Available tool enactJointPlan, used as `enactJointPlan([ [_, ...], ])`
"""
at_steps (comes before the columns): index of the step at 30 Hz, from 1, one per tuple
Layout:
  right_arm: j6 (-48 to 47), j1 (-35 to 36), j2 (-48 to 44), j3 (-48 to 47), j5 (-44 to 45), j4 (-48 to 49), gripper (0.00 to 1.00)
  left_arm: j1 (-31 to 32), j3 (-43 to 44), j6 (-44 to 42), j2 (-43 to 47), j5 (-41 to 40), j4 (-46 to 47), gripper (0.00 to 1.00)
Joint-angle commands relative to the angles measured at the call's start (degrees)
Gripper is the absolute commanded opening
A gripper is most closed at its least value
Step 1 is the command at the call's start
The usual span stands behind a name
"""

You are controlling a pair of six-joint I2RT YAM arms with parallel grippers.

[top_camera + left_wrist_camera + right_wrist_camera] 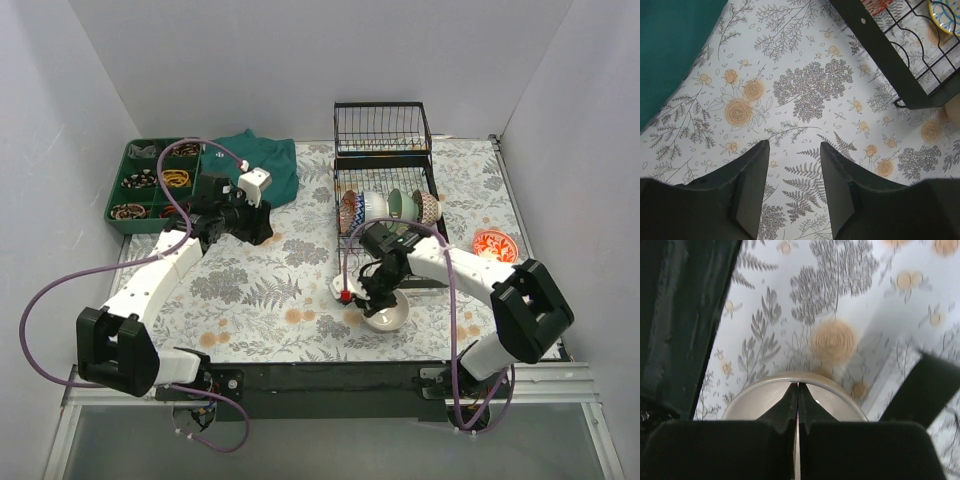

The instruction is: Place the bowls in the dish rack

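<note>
Now, R hand (pixel 798 390) pinching cream bowl (pixel 760 395) rim nr dish rack (pixel 436 190); L hand (pixel 792 150) part open over table (pixel 805 90).

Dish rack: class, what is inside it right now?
Inside the dish rack, a row of bowls stands on edge. The right arm covers its near end, so anything there is hidden.

Found bare desk (pixel 270 280) broad and passable left of the dish rack (pixel 385 205). Met a row of standing bowls (pixel 400 207) filling the rack's middle. Met a cream bowl (pixel 392 318) just before the rack's front edge, a red-orange bowl (pixel 494 243) just right of the rack.
</note>
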State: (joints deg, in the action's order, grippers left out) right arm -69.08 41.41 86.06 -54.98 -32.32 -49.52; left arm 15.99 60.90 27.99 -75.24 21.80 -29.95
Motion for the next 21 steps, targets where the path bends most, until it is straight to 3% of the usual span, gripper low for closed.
enactJointPlan([
  [1, 3.6, 6.7, 3.8, -6.7, -2.8, 2.1, 0.01, -1.2, -2.0, -1.4, 5.2, 1.0, 0.7, 0.45],
  [6, 5.9, 11.4, 7.5, -12.3, -1.7, 1.4, 0.01, -1.9, -3.4, -2.2, 9.2, 3.3, 0.2, 0.46],
  [9, 6.3, 11.5, 4.3, -13.9, 5.6, -2.1, 0.04, -1.9, -3.0, -5.0, 12.0, 7.1, -0.2, 0.48],
  [12, 7.4, 11.0, -1.1, -14.4, 11.5, -8.5, 0.10, -1.9, -0.4, -11.0, 12.9, 17.3, -2.7, 0.50],
  [14, 11.0, 10.8, -5.7, -14.4, 13.7, -10.6, 0.22, -1.9, 2.2, -14.3, 12.2, 26.5, -7.4, 0.54],
  [15, 16.0, 10.8, -7.4, -14.4, 15.8, -11.0, 0.37, -1.8, 2.7, -16.9, 11.7, 28.9, -8.9, 0.55],
  [16, 19.3, 10.7, -10.8, -14.4, 16.8, -11.0, 0.46, -1.3, 3.3, -17.2, 10.6, 30.7, -10.1, 0.59],
  [19, 27.4, 5.7, -16.3, -14.5, 16.5, -11.0, 0.54, 3.1, 3.6, -20.9, 9.6, 34.8, -14.0, 0.63],
  [20, 28.3, 1.4, -17.2, -14.8, 15.3, -10.9, 0.71, 5.1, 3.4, -21.9, 9.6, 34.3, -14.9, 0.63],
  [21, 30.0, -8.0, -18.1, -15.6, 17.0, -10.3, 0.98, 10.2, 2.5, -22.4, 9.5, 33.1, -14.9, 0.63],
])
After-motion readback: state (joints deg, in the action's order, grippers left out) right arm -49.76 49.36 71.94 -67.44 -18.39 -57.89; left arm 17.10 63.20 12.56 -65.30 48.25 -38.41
